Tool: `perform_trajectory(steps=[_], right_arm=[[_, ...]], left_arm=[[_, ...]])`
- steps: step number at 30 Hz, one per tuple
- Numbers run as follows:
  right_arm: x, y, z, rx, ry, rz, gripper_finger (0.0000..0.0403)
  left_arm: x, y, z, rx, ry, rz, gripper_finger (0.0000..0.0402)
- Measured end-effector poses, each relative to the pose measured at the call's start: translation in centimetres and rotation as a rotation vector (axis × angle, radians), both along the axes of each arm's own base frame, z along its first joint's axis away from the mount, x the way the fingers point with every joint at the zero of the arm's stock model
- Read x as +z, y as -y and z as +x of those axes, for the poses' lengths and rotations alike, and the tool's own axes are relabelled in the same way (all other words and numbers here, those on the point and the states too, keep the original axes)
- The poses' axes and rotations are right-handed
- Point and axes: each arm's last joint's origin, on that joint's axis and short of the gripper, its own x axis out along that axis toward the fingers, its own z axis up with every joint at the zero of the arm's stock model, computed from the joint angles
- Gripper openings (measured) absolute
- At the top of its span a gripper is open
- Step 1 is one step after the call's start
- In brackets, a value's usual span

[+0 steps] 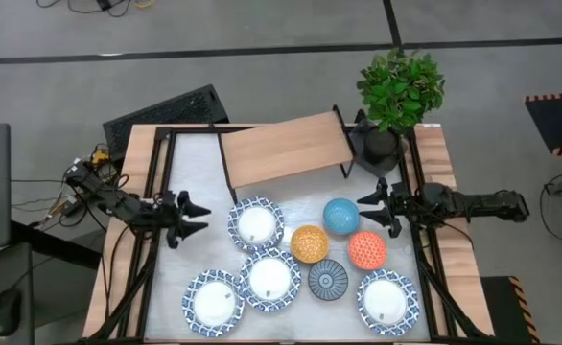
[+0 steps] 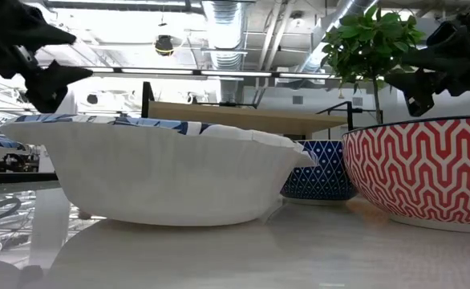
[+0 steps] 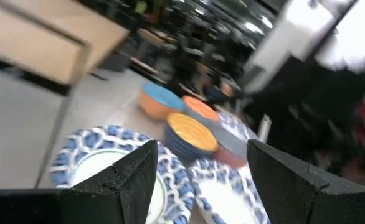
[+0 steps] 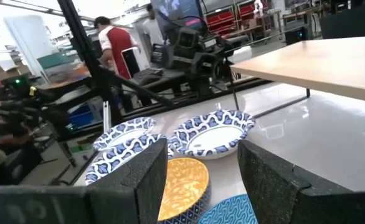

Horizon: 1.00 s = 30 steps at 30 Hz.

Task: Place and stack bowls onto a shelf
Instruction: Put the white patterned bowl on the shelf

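Note:
Several bowls stand on the white table, resting on their bases. Wide white ones with blue rims: one (image 1: 255,224) near the left gripper, two (image 1: 269,279) (image 1: 214,302) at the front, one (image 1: 388,301) at the front right. Small ones: light blue (image 1: 340,217), yellow-orange (image 1: 309,243), orange-red (image 1: 366,250), dark blue (image 1: 328,280). The wooden shelf (image 1: 286,149) stands at the back on black legs. My left gripper (image 1: 197,218) is open and empty, left of the bowls. My right gripper (image 1: 371,210) is open and empty, just right of the light blue bowl.
A potted green plant (image 1: 400,91) in a black pot stands at the back right, beside the shelf. The table's black frame rails (image 1: 156,192) run along both sides. People and equipment show in the room beyond the table (image 4: 117,43).

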Motion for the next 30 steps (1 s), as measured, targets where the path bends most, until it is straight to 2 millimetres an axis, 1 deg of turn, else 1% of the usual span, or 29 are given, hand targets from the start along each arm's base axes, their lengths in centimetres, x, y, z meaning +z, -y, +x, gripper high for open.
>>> perform_trajectory(steps=[5,9,12,15,23,26,30], right_arm=[[0.0,0.1,0.0,-0.016,0.001,0.000,0.0221],[0.0,0.1,0.0,-0.015,0.002,0.000,0.0221],[0.0,0.1,0.0,-0.012,0.002,0.031,0.0221],[0.0,0.0,0.0,0.006,-0.001,0.155,0.0221],[0.0,0.0,0.0,0.014,-0.008,0.368,0.0221],[0.1,0.0,0.0,0.011,-0.007,0.405,0.0221],[0.2,0.1,0.0,-0.003,0.008,0.486,0.0221]], left_arm=[[1.2,-0.4,-0.2,0.104,0.148,-0.314,0.0232],[2.1,-0.8,-0.4,0.164,0.252,-0.457,0.0232],[2.4,-1.0,-0.6,0.215,0.286,-0.506,0.0232],[2.6,-1.1,-0.6,0.215,0.317,-0.580,0.0232],[3.5,-1.3,-1.0,0.208,0.425,-0.723,0.0232],[4.0,-1.4,-1.2,0.208,0.465,-0.712,0.0232],[4.3,-1.3,-1.0,0.215,0.477,-0.684,0.0232]])
